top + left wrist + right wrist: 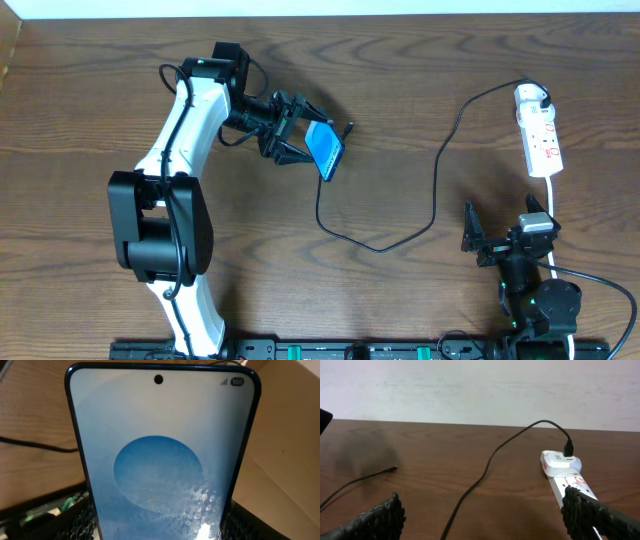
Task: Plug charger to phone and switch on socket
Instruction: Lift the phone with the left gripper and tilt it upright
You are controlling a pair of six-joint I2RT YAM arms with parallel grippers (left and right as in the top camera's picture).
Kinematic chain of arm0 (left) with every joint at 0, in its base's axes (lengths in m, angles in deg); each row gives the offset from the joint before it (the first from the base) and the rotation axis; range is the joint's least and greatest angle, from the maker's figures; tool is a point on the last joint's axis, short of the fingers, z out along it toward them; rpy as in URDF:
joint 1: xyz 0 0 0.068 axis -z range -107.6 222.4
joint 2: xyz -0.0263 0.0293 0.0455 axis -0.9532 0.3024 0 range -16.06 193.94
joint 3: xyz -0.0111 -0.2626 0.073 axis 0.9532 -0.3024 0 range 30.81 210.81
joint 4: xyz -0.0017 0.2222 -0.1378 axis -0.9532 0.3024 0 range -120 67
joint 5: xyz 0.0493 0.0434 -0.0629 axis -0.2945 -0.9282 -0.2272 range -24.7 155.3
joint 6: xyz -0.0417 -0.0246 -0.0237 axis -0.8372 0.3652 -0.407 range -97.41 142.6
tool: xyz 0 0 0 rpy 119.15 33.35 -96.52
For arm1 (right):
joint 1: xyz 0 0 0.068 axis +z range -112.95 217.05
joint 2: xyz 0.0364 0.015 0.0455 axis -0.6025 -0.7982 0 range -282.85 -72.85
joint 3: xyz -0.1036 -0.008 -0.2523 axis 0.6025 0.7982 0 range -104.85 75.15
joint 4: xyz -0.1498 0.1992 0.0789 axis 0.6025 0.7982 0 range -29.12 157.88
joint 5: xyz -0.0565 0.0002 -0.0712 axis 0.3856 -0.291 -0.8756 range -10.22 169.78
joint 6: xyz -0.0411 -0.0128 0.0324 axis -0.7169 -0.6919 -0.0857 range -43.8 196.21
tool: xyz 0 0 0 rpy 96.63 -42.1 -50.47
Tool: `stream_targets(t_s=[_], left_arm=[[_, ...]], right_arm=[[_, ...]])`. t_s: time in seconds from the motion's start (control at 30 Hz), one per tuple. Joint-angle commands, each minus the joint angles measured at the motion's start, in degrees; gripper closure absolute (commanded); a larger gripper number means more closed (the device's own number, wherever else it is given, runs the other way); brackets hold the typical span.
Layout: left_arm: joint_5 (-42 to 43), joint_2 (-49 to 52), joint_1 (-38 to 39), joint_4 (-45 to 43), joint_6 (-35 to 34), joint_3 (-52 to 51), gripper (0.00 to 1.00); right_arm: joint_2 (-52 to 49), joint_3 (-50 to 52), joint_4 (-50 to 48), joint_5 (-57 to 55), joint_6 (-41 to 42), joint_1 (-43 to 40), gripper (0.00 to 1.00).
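Left fingers [245, 522] clamped on phone [326, 148] — screen lit, right fingers [600, 517] apart, near socket [540, 135]

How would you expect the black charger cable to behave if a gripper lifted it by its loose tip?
Probably floppy: the cable lies in loose curves on the table, so it should sag and trail. Likely light, being so thin. Its small tip could slip or twist in a pinch.
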Motion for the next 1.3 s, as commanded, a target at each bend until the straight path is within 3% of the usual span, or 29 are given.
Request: stream_targets(t_s=[0.0, 0.13, 0.53, 0.8, 1.27], left_arm=[[3.98, -0.96, -0.11, 1.18, -6.08, 0.26, 0.34], [5.97, -0.96, -0.13, 1.84, -10.91, 0.26, 0.34], [13.29, -0.96, -0.17, 1.86, -11.87, 0.26, 0.34], [13.35, -0.96, -0.17, 1.84, -18.80, 0.26, 0.34], [13.29, -0.96, -0.15, 1.79, -19.54, 0.26, 0.34]], right_arm=[[0.24, 0.09, 0.24, -0.24, -0.42, 0.59, 0.01], [0.24, 0.09, 0.24, -0.26, -0.42, 0.59, 0.01], [0.24, 0.09, 0.24, -0.24, -0.42, 0.59, 0.01], [0.24, 0.09, 0.24, -0.24, -0.42, 0.59, 0.01], [0.24, 0.09, 0.24, -0.26, -0.42, 0.59, 0.01]])
